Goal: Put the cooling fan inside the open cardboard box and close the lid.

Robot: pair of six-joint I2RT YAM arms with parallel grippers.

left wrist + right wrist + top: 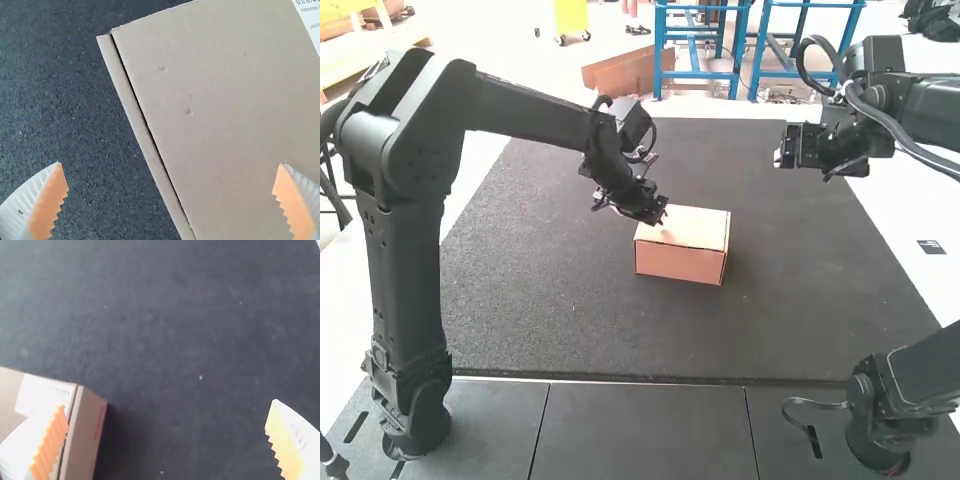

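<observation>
The cardboard box (pixel 682 245) sits near the middle of the table (pixel 540 290). Its lid (pixel 225 100) lies flat and shut, so the cooling fan is presumably already inside. The left end effector (pixel 645 208) hangs just over the box's far left corner. Its fingers (pixel 47 200) are spread apart, one above the lid and one beyond its edge, probably to press that edge down. The right end effector (pixel 788 148) is raised at the far right, well apart from the box, open and empty, likely to keep clear.
</observation>
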